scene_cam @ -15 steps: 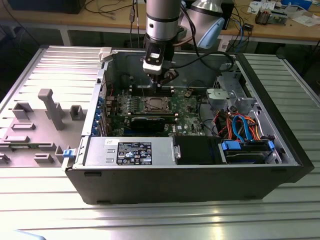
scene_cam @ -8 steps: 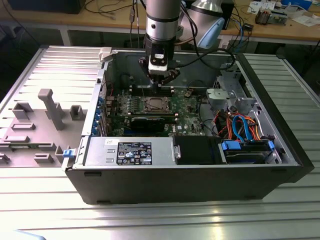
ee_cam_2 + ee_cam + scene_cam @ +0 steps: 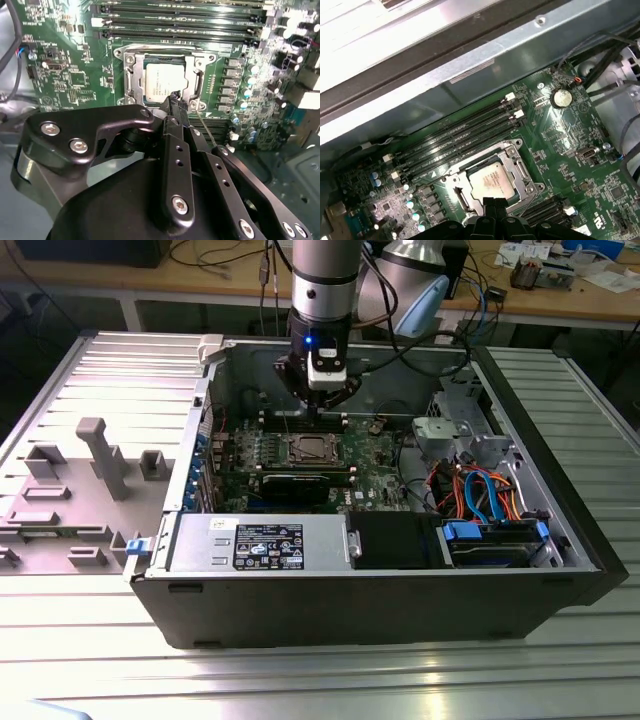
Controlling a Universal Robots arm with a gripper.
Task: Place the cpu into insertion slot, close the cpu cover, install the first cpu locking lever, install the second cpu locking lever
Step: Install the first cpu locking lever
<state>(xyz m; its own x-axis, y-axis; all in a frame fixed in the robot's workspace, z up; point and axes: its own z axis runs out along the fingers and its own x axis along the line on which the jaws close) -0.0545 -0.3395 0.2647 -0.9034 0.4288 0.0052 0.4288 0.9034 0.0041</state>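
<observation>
Gripper clenched, nothing between the fingers. In both wrist views the two tips meet at one point.

cpu is seated in the insertion slot, flat, silver-grey top up. It is square, so it has no long axis. Its sides run parallel to the slot rim, and two of them run parallel to the memory slots.

The slot is about mid-motherboard, between two banks of memory slots. In the first wrist view one bank lies on the case-wall side of the cpu and the other bank on the opposite side.

cpu cover looks down, lying flat. Its frame rings the chip and the metal top shows through the opening. Can't tell whether the side levers are latched.

The fingertips hang just off one edge of the cover. In the second wrist view they overlap the chip's corner. Can't tell whether they touch it.

Exterior view: the arm comes straight down into the open computer case, with the gripper above the cpu, on the side toward the case's far wall. The case lies on a ribbed metal table, with the motherboard on its floor.
</observation>
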